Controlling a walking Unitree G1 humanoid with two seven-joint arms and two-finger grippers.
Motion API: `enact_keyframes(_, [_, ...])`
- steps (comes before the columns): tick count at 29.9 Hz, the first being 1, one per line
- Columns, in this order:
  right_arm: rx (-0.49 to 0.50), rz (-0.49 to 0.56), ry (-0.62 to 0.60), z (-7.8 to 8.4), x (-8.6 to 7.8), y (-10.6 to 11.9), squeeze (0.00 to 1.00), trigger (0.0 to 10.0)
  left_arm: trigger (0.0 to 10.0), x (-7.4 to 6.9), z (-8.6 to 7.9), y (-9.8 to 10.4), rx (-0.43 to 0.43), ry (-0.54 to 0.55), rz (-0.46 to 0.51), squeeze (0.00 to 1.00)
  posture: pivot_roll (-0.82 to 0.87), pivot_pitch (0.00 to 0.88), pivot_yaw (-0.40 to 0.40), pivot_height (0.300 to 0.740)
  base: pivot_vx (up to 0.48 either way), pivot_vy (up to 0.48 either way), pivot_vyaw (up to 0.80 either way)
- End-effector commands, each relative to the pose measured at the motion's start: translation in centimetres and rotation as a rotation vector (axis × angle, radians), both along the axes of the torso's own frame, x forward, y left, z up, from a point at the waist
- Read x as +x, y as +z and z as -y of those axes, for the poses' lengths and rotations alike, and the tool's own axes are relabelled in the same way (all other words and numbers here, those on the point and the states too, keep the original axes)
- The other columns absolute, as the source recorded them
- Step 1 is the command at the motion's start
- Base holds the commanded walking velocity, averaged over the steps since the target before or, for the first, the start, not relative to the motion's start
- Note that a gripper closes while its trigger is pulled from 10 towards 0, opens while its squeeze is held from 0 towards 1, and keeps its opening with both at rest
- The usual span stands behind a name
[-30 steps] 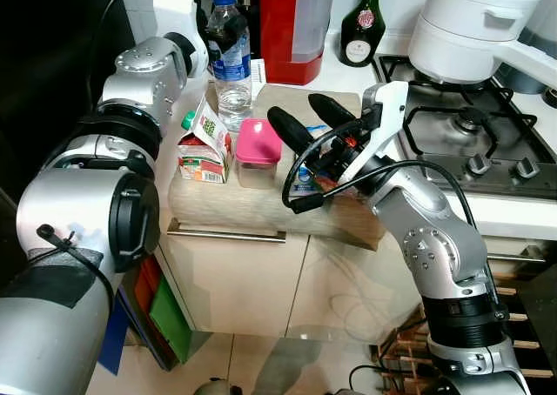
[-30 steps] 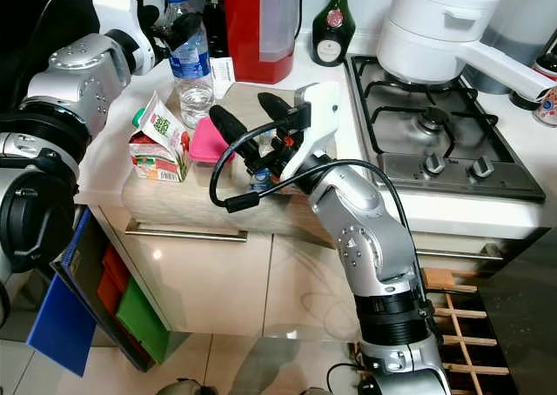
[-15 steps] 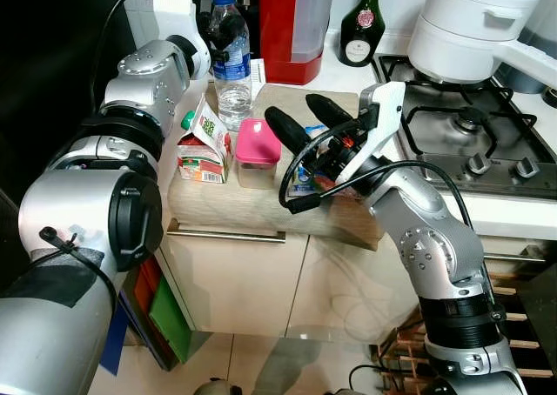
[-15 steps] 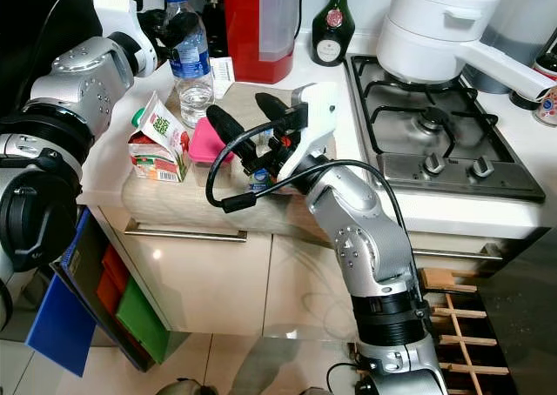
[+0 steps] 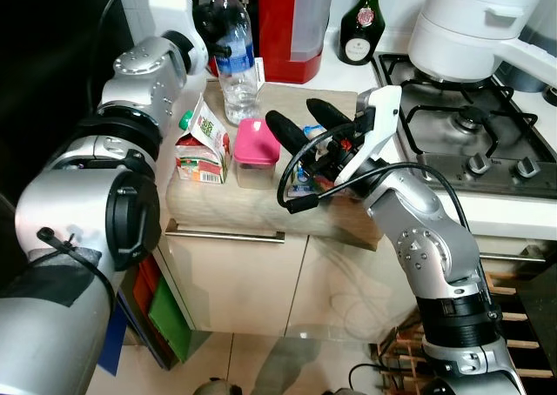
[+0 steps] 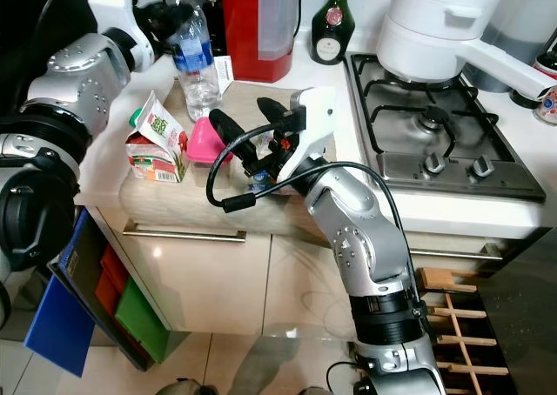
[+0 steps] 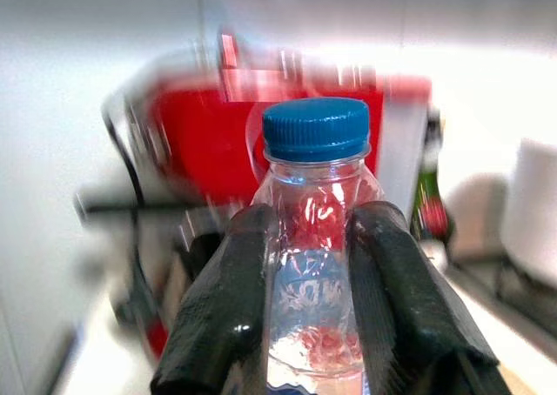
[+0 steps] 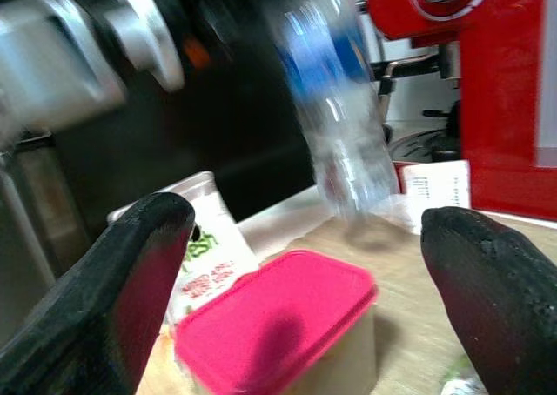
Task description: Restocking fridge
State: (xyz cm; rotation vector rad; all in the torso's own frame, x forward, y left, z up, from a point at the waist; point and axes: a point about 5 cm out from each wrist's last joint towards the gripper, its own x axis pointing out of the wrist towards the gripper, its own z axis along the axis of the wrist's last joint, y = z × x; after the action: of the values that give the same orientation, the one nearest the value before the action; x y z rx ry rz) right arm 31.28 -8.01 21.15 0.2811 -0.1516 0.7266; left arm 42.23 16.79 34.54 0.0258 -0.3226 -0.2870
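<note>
In the upper left, the left gripper (image 7: 306, 273) is clamping the water bottle (image 5: 235, 56); mid-frame, the right gripper (image 5: 306, 127) is hovering open beside the pink-lidded container (image 5: 257, 150)

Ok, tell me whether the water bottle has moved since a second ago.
Yes. The water bottle, clamped in the left gripper, has lifted and tilted: its base is now higher against the red coffee machine behind it.
</note>
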Motion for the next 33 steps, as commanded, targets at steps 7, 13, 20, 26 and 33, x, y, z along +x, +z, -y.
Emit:
enact_keyframes(7, [-0.027,0.083,-0.543,5.2,2.8,0.6,0.0,10.0,10.0,-4.0,-0.9,9.3,0.028,0.094,0.537,0.0,-0.07,0.0,0.003,0.74,0.0,0.0,0.0])
enact_keyframes(13, [-0.073,0.153,-0.639,6.3,2.7,1.0,0.0,10.0,10.0,-5.5,-1.1,7.9,0.085,0.178,0.658,0.0,-0.06,0.0,-0.005,0.74,0.0,0.0,0.0])
enact_keyframes(20, [-0.114,0.215,-0.728,6.5,2.7,0.8,0.0,10.0,10.0,-5.1,-1.8,4.4,0.027,0.225,0.578,0.0,-0.06,0.0,-0.023,0.74,-0.137,0.0,0.0])
enact_keyframes(26, [-0.141,0.262,-0.734,6.0,2.7,0.9,0.0,10.0,10.0,-5.7,-1.1,4.4,0.041,0.216,0.599,0.0,-0.06,0.0,-0.023,0.74,-0.337,0.0,0.0])
enact_keyframes(33, [-0.145,0.306,-0.691,5.2,2.1,0.7,0.0,10.0,10.0,-5.8,-0.8,4.2,0.067,0.22,0.596,0.0,-0.07,0.0,-0.022,0.74,-0.34,0.0,0.0])
